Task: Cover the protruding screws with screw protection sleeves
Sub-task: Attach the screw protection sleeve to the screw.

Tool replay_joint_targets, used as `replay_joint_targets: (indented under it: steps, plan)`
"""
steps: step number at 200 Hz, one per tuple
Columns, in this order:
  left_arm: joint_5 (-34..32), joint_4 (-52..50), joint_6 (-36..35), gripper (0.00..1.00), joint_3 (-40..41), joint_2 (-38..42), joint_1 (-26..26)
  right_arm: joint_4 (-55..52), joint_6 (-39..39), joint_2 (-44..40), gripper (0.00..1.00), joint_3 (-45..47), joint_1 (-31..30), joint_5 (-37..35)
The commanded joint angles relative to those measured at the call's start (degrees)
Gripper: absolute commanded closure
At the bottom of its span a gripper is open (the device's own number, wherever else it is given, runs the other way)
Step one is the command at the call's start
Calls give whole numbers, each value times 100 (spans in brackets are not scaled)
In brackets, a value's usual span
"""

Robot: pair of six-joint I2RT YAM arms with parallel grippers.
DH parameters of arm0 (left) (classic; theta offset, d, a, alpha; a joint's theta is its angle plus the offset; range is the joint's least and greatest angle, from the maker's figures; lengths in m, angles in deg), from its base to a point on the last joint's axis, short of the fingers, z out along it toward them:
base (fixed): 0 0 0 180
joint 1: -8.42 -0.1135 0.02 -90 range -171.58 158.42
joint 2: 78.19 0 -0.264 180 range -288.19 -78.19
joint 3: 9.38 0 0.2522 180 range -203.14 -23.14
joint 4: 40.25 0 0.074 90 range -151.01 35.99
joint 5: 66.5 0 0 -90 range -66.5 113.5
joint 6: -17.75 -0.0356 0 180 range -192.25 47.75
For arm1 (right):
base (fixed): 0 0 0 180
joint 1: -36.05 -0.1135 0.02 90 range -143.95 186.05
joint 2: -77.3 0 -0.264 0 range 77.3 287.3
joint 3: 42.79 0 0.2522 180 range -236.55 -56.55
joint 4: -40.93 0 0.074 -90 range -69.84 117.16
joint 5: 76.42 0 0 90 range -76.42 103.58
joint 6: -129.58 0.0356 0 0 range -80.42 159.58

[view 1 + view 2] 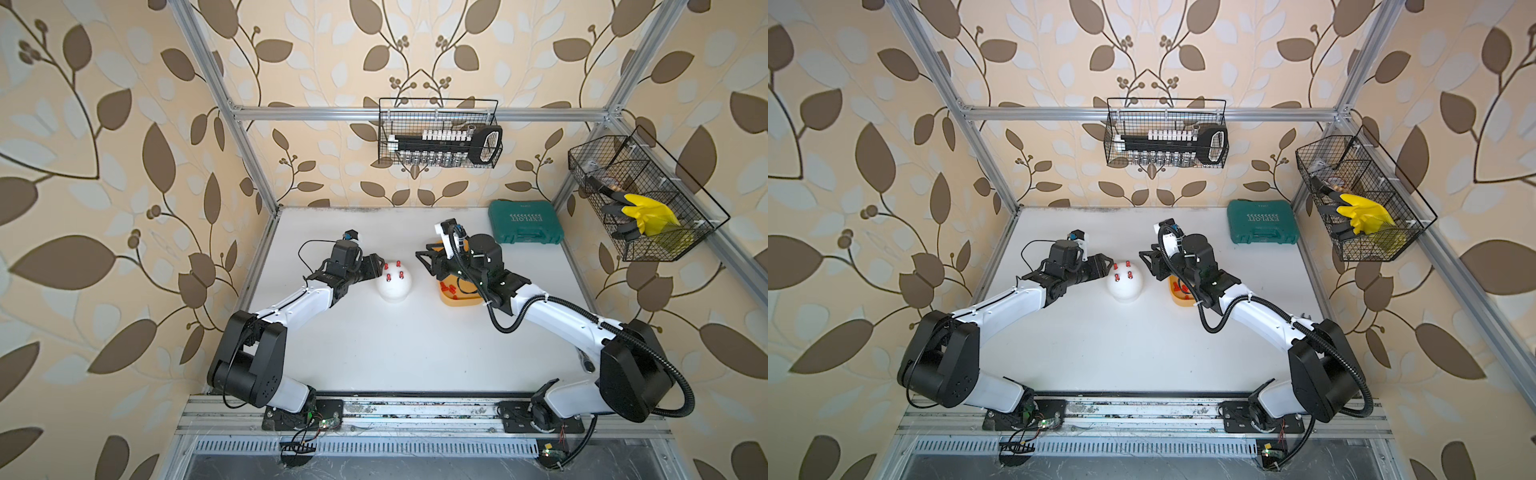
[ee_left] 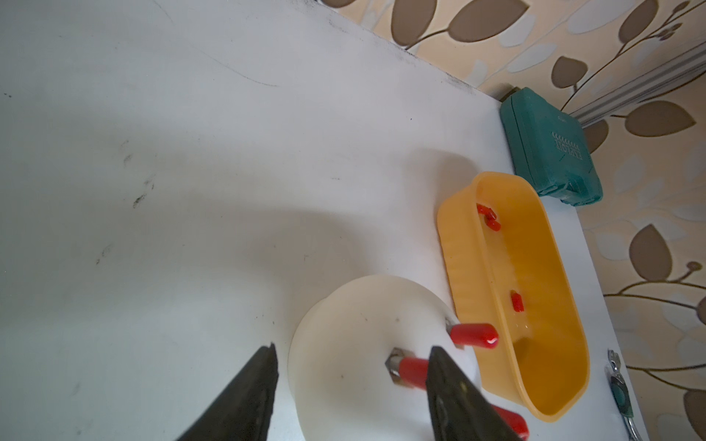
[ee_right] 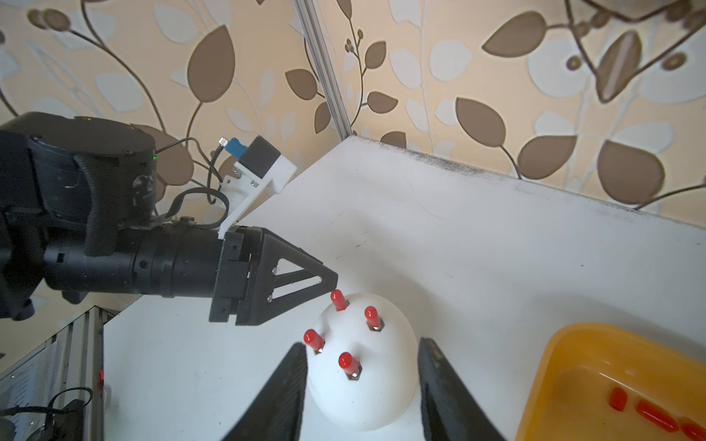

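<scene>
Four glossy red sleeves (image 3: 347, 361) stand on the white dome (image 3: 366, 397). Left gripper (image 2: 351, 347) gapes empty; right gripper (image 3: 363, 343) likewise.

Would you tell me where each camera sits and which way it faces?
Top views: high above the white table, looking down on left arm, right arm and white plastic dome.
Left wrist: on the left arm, facing past the open left claw, over the dome, toward the yellow-orange plastic tray.
Right wrist: on the right arm, facing past the open right claw to the dome's red plastic sleeves and left claw.
Shared: all four show the dome.
</scene>
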Motion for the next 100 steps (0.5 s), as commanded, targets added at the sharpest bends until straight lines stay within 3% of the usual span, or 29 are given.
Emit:
replay_joint_targets:
  steps: [1,39,73,100]
  plan:
    - [-100,-89,-154,36,89,100,-7,15,-54,-44,51,-70,-28,-28]
    - [-1221,-651,-98,29,-286,464,-16,-381,-272,-277,49,-122,-2,-1153]
    - [-2208,-437,-292,18,-271,944,-16,126,-933,-923,45,548,134,-3055]
    - [-3635,-208,-827,12,231,1488,-16,548,-1456,-1301,39,1262,452,-4467]
